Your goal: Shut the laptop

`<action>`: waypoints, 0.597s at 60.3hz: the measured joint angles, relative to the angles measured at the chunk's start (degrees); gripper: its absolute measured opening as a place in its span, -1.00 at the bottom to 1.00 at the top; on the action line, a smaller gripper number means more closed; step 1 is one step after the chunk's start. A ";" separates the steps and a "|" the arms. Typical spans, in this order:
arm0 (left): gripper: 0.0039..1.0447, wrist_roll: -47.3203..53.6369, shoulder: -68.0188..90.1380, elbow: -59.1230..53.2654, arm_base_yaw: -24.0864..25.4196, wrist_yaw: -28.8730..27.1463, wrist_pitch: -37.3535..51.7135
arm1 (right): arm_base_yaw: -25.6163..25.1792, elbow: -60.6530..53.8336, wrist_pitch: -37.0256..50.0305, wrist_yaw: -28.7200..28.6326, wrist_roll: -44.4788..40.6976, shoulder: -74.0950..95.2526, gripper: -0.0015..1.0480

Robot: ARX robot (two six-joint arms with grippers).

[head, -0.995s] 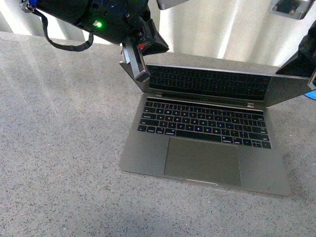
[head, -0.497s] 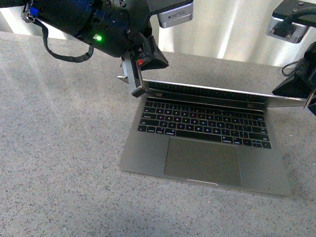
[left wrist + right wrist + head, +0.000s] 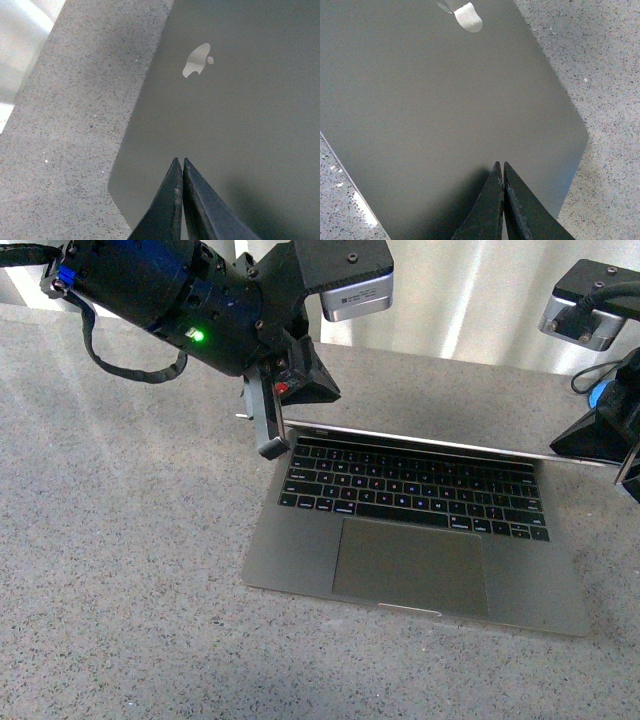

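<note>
Grey laptop [image 3: 410,565], one; pinched jaws, two pairs.

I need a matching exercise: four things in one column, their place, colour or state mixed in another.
Things: 1 slim grey metal laptop lid; 2 left gripper; 3 large grey trackpad; 4 small lamp on the left arm.
States: a glowing green; b shut; c tilted over the black keys, not closed; d between keys and near edge.
Pairs: 1-c, 2-b, 3-d, 4-a.
</note>
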 joint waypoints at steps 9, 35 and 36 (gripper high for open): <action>-0.94 0.31 -0.15 -1.07 -0.17 0.00 -0.22 | 0.15 -0.96 0.72 -0.24 0.70 -0.42 -0.98; -0.94 1.29 -0.66 -4.83 -0.50 -0.07 0.17 | 0.22 -5.92 3.72 -1.25 2.60 -0.63 -0.98; -0.94 1.29 -0.66 -4.85 -0.52 -0.07 0.17 | 0.22 -6.14 3.85 -1.29 2.71 -0.63 -0.98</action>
